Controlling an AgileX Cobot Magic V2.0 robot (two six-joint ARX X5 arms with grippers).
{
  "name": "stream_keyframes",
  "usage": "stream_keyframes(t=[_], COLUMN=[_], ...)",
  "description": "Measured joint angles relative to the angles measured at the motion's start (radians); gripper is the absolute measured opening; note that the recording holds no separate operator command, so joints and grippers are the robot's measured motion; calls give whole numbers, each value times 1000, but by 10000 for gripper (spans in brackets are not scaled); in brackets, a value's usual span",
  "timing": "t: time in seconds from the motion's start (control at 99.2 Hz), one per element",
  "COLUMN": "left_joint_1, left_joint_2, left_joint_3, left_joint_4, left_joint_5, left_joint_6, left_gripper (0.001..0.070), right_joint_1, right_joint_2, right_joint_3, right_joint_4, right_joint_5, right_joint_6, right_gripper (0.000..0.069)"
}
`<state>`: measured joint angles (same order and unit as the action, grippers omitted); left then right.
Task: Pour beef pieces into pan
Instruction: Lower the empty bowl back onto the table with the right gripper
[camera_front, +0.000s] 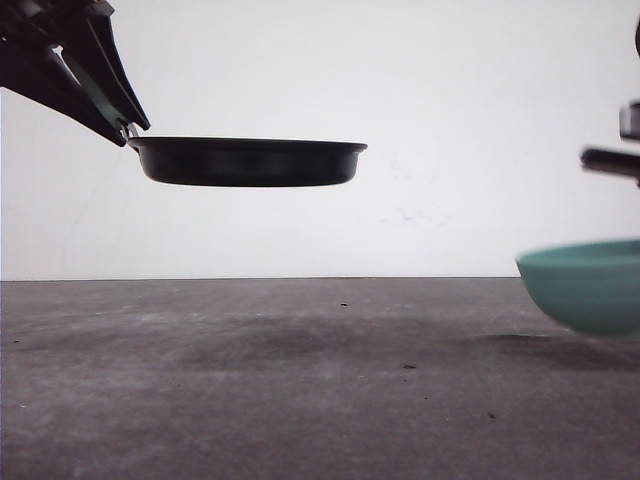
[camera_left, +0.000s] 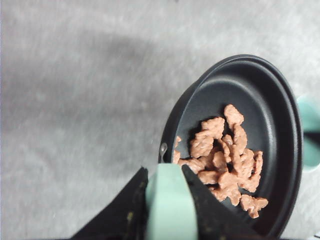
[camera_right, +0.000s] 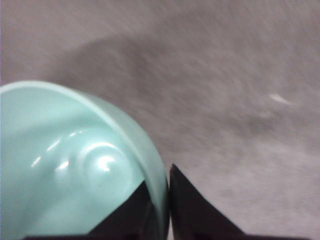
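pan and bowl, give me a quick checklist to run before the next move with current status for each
1. Left tool closed on the pan's mint handle: ok, fingers clamp both sides of it.
2. Beef pieces inside the pan: ok, heaped on its floor, none seen on the table.
3. Pan level: ok, the front view shows it about flat, held well above the table.
4. Bowl emptied: ok, the part of its inside that is visible is bare.
5. Right tool gripping the bowl rim: ok, a finger on each side of the wall.
6. Bowl resting on the table: no, the front view shows it held clear of the table.
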<state>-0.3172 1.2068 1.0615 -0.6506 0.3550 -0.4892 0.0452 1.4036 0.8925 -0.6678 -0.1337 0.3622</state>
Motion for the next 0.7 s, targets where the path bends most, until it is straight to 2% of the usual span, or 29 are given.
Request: stream_keyframes(t=[0.121,0.343,0.403,0.504,0.564,0.625,0.695], left_joint_1=[0,-5,-7,-7,-6,-6,-7], left_joint_2=[14,43,48,59,66,70,74], left_joint_3=[0,0,0,0,0,0,0], left_joint_4=[2,-2,1,4,6,18,45], left_joint_5=[2,2,3,3,3,3,2], left_joint_6=[0,0,0,0,3,5,6], left_gripper=[58,58,58,58,58,58,58], right_joint_1=[1,7,7,8,8,8,13], right_joint_2=[41,65,65,65,64,61,37], right_joint_3=[0,0,0,0,0,0,0], right_joint_4=[4,2,-3,-17,-21,-20,-10], right_joint_5=[3,3,4,4,4,3,4], right_joint_6=[-42,-52,-52,-52,-52,-52,-52], right_gripper=[16,30,103,317,417,468,490])
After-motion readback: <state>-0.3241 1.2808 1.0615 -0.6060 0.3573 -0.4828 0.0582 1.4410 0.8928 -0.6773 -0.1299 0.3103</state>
